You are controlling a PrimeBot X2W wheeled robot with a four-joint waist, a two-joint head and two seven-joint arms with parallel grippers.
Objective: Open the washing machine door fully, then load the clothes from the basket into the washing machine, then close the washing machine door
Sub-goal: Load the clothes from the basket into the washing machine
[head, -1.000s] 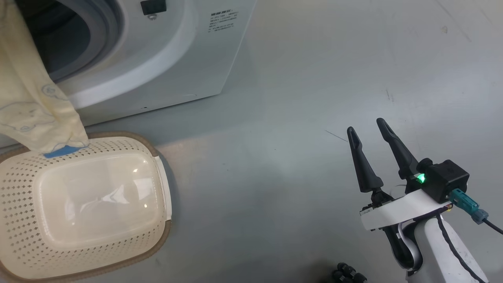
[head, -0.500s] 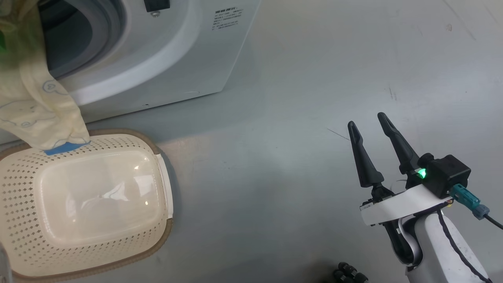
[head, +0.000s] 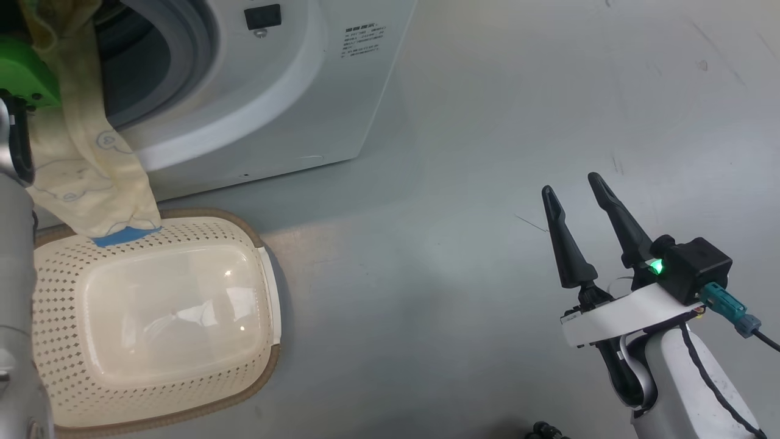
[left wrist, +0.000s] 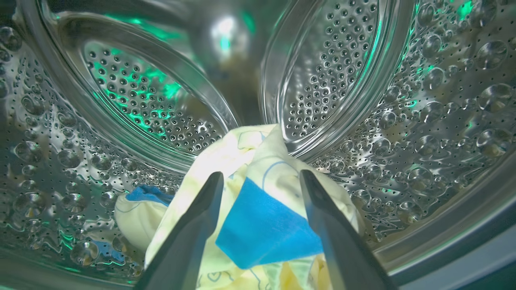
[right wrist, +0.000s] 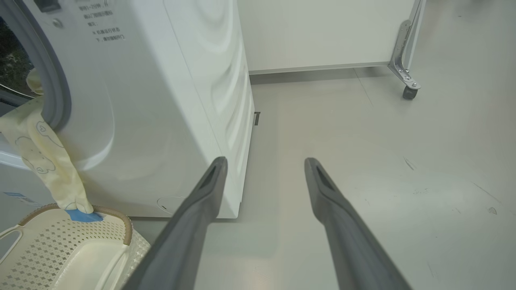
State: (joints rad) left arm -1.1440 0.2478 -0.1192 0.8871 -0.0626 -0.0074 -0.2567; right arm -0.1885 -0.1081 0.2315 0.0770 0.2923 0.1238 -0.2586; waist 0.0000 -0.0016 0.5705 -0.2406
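The white washing machine [head: 292, 91] stands at the upper left with its porthole uncovered; the door is out of view. Inside the steel drum [left wrist: 141, 104] my left gripper [left wrist: 261, 173] is open, and the clothes [left wrist: 262, 225], cream-yellow with a blue cuff, lie loosely between its fingers. Another cream and blue fold [left wrist: 137, 209] rests lower left in the drum. One garment [head: 85, 171] trails out of the porthole, its blue cuff touching the basket [head: 164, 311] rim. My right gripper [head: 570, 184] hangs open over bare floor, holding nothing.
My pale left forearm [head: 15, 244] runs up the left edge beside the basket. In the right wrist view a white panel on a caster [right wrist: 409, 90] stands behind the machine [right wrist: 161, 100]. Grey floor stretches to the right. Small black parts [head: 542, 430] lie at the bottom edge.
The left jaws have opened and let go of the garment. The left arm has moved down, bringing my left forearm into view. The right arm has stayed put.
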